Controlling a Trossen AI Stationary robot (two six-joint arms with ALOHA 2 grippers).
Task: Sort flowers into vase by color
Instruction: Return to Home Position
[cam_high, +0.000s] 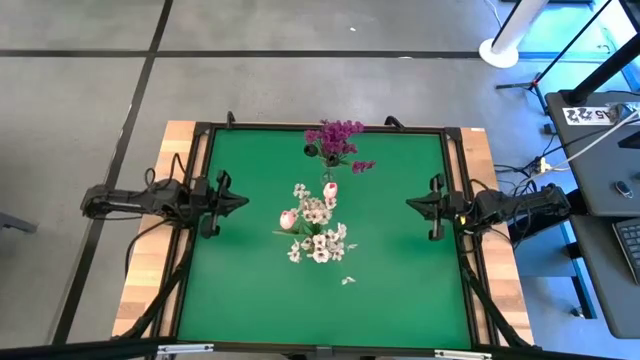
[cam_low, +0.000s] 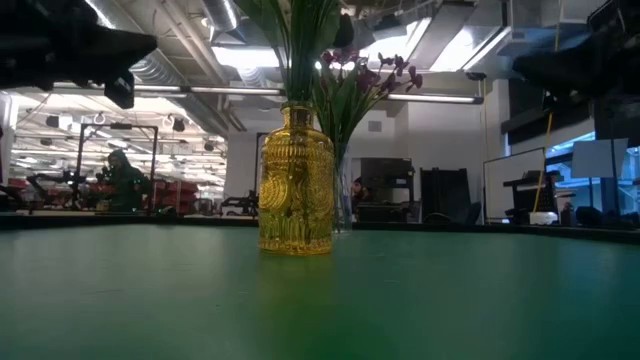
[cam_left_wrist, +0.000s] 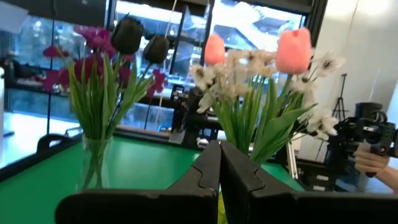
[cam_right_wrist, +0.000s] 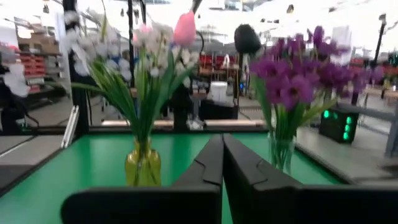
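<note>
A robotics lab in an open workshop hall: a green-topped bench (cam_high: 250, 290) on a grey concrete floor (cam_high: 300, 80) marked with dark lines, a desk (cam_high: 590, 150) with a keyboard (cam_high: 630, 245) beside it, bare ceiling ducts (cam_low: 162, 68) and strip lights (cam_low: 235, 90) overhead

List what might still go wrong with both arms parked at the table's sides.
1. A loose white blossom lies on the mat, apart from the yellow vase; it may stay unsorted.
2. Pink tulips share that vase with the white flowers, so the colour sort could be judged mixed.
3. The left tool and right tool aim inward at it; a forward move might knock it.
</note>
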